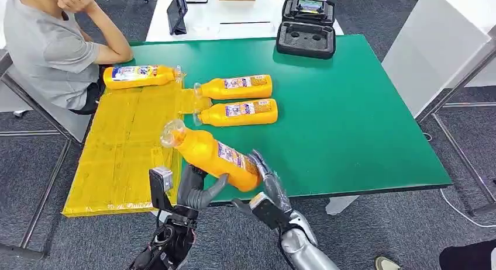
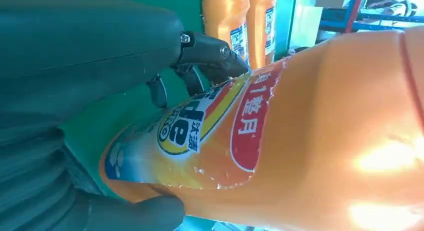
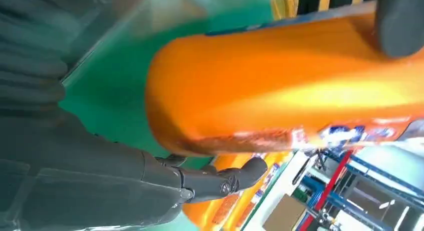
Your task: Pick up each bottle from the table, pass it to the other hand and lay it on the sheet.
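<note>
Handover is happening: left hand [image 1: 196, 191] is gripping one orange plastic bottle [image 1: 213, 154], right hand is letting go of it; one lies on the yellow sheet [image 1: 126, 141], two are waiting.

1. Head view: bright, even indoor light; colours saturated; soft, faint shadows beside the lying bottles [image 1: 237, 100] on the green table [image 1: 351, 118]. Fine detail soft; labels unreadable.
2. Head view, white surfaces beyond the table: near overexposure, detail washed out.
3. Left wrist view: held bottle [image 2: 310, 136] carries two blown-out glare patches near the frame edge; label print sharp; left hand [image 2: 75, 71] dark, underexposed.
4. Right wrist view: broad bright sheen along the held bottle; nearest parts and the background blurred; right hand [image 3: 100, 186] dim, in shade.
</note>
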